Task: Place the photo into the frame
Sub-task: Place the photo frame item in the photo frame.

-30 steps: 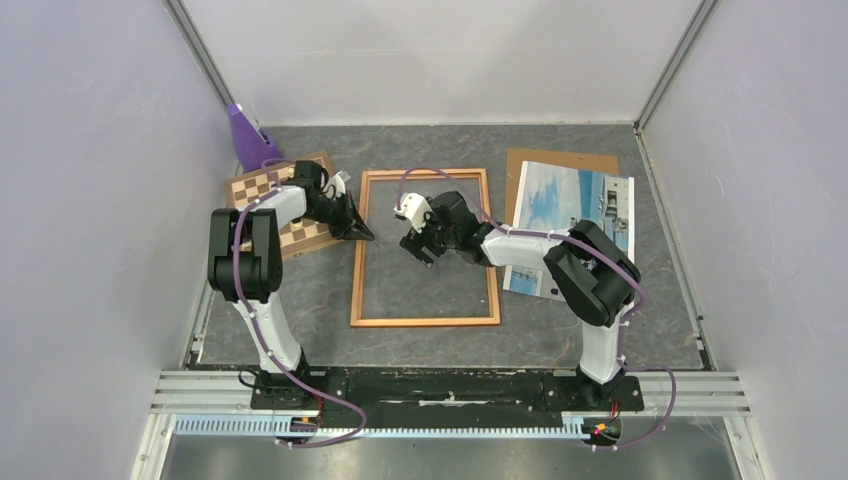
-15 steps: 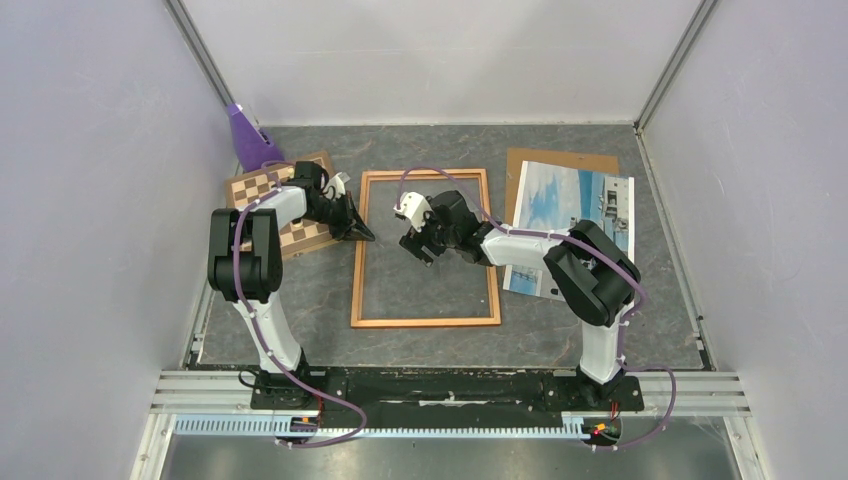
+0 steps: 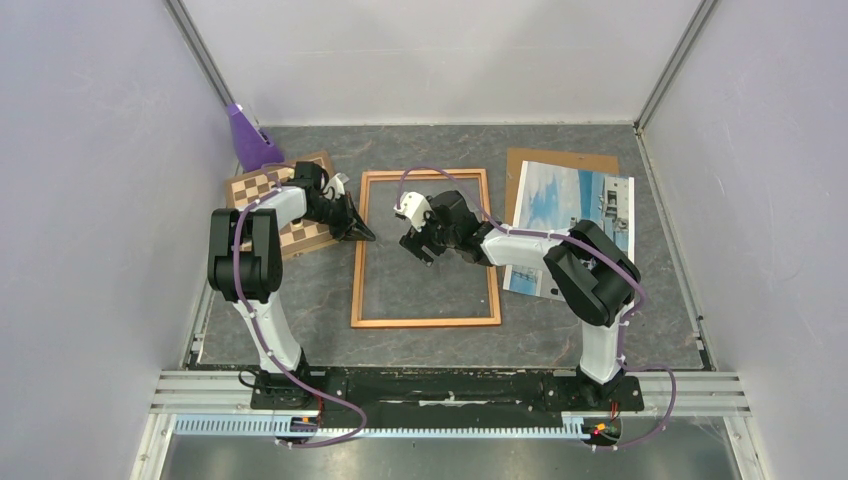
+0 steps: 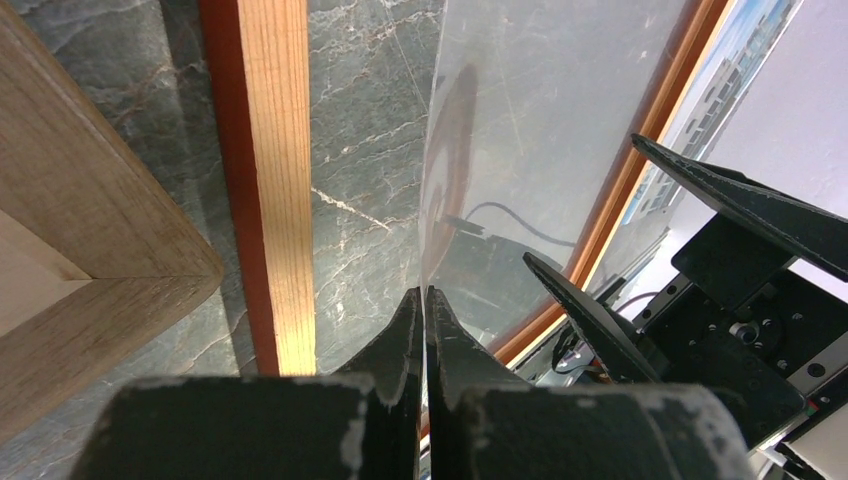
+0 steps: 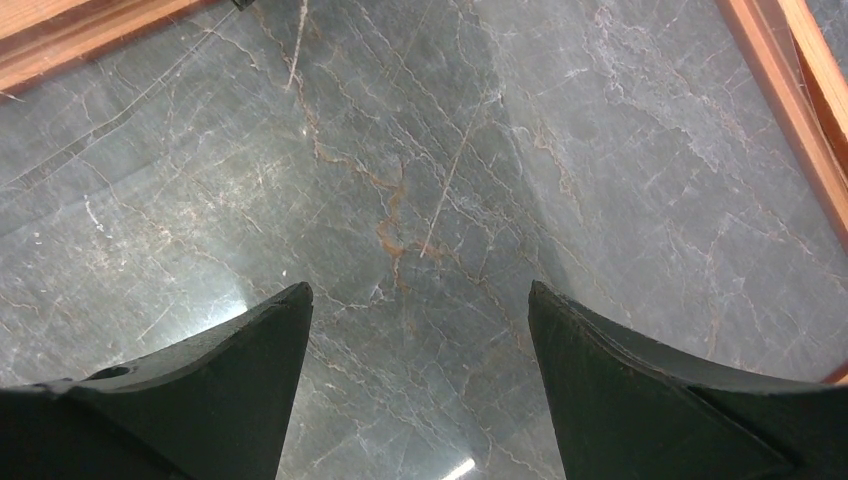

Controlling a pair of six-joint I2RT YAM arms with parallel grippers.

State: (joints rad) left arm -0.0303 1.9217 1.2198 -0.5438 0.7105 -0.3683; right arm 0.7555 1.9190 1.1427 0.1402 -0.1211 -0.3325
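Left gripper point(image 3: 362, 236) is pinched shut on the clear pane point(image 4: 540, 120) at the frame point(image 3: 425, 321)'s left rail, likely tipping it up. Right gripper point(image 3: 417, 248) hangs wide over the middle. The photo point(image 3: 560, 200) waits just right.

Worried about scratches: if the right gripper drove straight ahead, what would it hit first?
Most likely the clear sheet inside the frame, over the grey table. Nothing else shows ahead of the open right gripper. Height is unclear.

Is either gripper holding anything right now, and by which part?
The left gripper seems shut on the clear pane, pinching its edge beside the left rail of the frame. The right gripper is open over the pane, holding nothing.
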